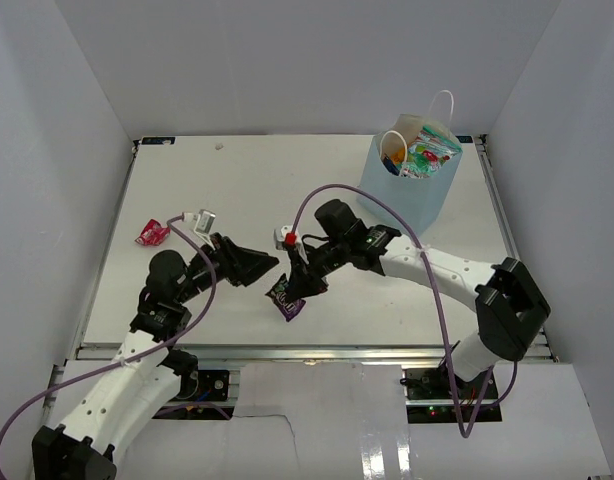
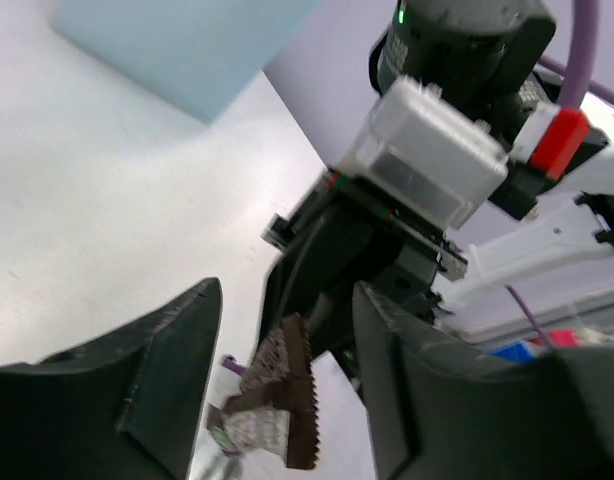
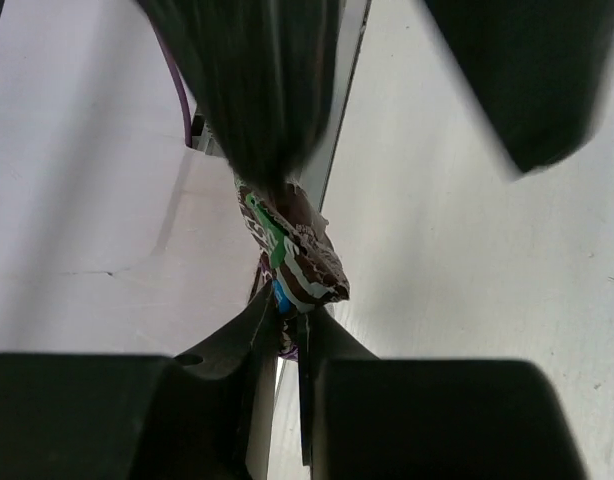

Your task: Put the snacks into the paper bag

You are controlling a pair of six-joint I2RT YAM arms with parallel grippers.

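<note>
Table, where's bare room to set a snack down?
Bare: the far stretch between the red wrapper and the bag, and the near strip right of the candy pack. Crowded: the middle, where the left end effector and right end effector meet at that pack.

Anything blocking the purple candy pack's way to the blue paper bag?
Nothing visible. The table between candy pack and paper bag is bare; only the right end effector gripping the pack, and its arm, lie along that line. The open left end effector is on the pack's other side.
</note>
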